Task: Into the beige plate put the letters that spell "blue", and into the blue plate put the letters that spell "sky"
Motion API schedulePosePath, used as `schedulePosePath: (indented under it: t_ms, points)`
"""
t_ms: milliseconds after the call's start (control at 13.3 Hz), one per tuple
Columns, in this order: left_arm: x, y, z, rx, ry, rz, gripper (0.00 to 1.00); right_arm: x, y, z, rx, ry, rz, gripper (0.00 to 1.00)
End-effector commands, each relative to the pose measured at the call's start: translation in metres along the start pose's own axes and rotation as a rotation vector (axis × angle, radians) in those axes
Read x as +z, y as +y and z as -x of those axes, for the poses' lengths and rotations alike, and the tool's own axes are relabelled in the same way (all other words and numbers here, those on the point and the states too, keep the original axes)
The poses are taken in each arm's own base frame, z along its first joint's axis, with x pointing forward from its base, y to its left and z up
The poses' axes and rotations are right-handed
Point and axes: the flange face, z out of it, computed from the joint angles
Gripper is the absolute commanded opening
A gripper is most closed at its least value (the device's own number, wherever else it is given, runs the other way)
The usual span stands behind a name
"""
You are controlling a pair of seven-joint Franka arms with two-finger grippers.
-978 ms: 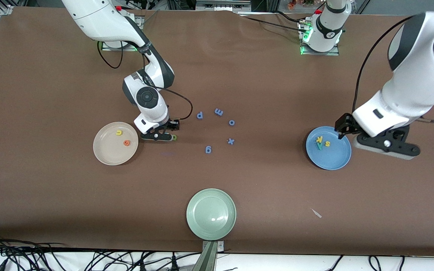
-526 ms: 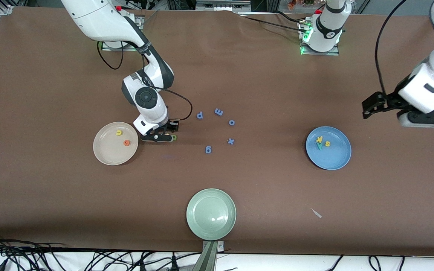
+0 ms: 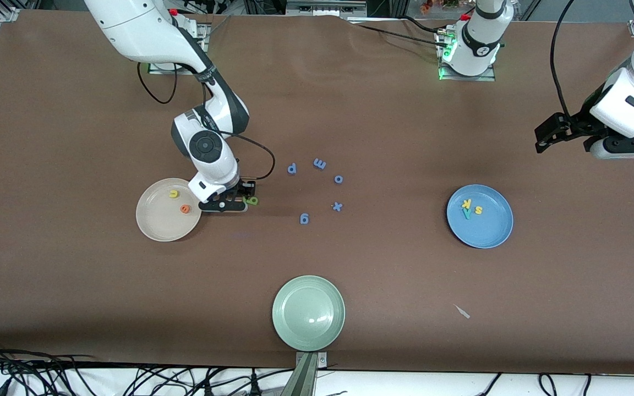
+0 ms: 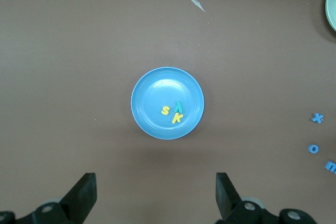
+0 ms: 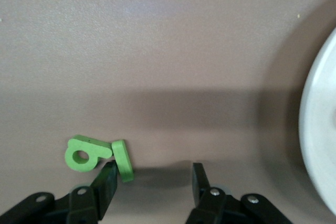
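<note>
Right gripper (image 5: 152,174) low on the brown worktop (image 3: 383,286) beside the beige plate (image 3: 154,225), jaws partly open, gripping nothing; green b (image 5: 84,153) and green l (image 5: 123,160) touch one finger. Left gripper (image 4: 155,195) waits, jaws wide, over the blue plate (image 4: 149,114) holding s, k, y.

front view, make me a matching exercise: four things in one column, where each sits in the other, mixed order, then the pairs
Things:
1. orange e
2. yellow s
3. green b
4. blue x

Places:
A. in the blue plate
B. on the bare table among the other blue letters
C. in the beige plate
D. on the table beside the beige plate, at the right gripper

Pairs: 1-C, 2-A, 3-D, 4-B
</note>
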Motion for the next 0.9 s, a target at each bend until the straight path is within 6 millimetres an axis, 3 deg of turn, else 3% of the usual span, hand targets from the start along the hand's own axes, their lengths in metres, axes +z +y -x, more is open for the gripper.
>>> schedulePosePath:
  t_ms: [0, 526, 827]
  points:
    - [-0.0012, 0.0086, 0.0015, 0.0, 0.006, 0.025, 1.0, 0.0011, 0.007, -0.0054, -0.005, 0.012, -0.005, 0.66]
    - [0.0011, 0.0061, 0.0073, 0.007, -0.047, 0.018, 1.0, 0.002, 0.0041, -0.0111, 0.018, 0.024, -0.016, 0.53]
    - [-0.0019, 0.0078, 0.0071, 0.001, -0.041, 0.018, 1.0, 0.0009, 0.0032, -0.011, 0.021, 0.027, -0.017, 0.33]
